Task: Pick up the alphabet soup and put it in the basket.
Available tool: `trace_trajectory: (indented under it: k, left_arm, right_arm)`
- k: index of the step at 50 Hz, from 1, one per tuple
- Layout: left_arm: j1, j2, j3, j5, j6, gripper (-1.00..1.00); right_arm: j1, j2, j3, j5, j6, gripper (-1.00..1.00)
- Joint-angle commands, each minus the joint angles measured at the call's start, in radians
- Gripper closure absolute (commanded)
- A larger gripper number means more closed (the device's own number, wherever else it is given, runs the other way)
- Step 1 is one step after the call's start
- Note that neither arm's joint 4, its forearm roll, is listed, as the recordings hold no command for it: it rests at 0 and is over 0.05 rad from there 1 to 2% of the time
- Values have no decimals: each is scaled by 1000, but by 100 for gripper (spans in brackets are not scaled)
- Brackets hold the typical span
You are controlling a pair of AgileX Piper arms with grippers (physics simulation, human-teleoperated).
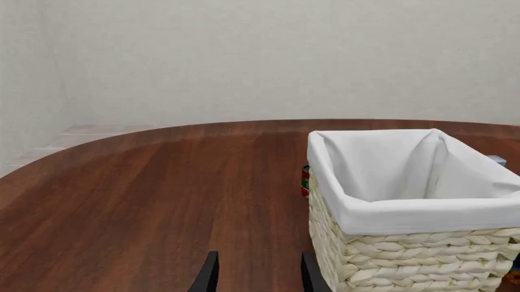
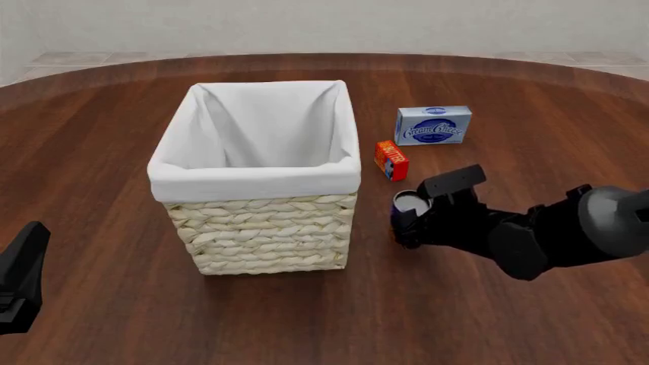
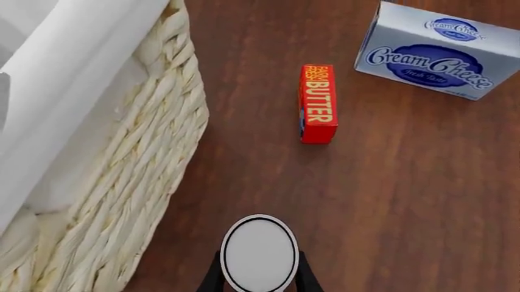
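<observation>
Left wrist view: left claw (image 1: 257,274) released, holding nothing, beside the basket (image 1: 410,252) on the brown worktop (image 1: 154,194); pale wall behind.

Front view: right claw (image 2: 406,220) grasps the soup can (image 2: 409,204), right of the basket (image 2: 261,228).

Right wrist view: can (image 3: 260,253) between the fingers (image 3: 213,277). Boxes read "BUTTER" (image 3: 318,103) and "Cream Cheese" (image 3: 435,59).

baskets: 1 (image 2: 258,220) | soup cans: 1 (image 2: 409,203) | butter boxes: 1 (image 2: 390,160) | cream cheese boxes: 1 (image 2: 433,125)
</observation>
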Motion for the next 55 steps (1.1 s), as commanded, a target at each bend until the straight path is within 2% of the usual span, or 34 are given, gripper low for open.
trace_trajectory:
  k: [1, 19, 35, 55]
  left_arm:
    - [0, 0, 0, 0, 0, -100]
    - [0, 0, 0, 0, 0, -100]
    - [0, 0, 0, 0, 0, -100]
    - [0, 0, 0, 0, 0, -100]
  right_arm:
    - [-18, 4, 15, -8, -13, 100]
    - [-9, -190, 23, 80, -43, 100]
    - [0, -359, -17, 205, -71, 100]
    - [49, -569, -202, 459, -125, 100]
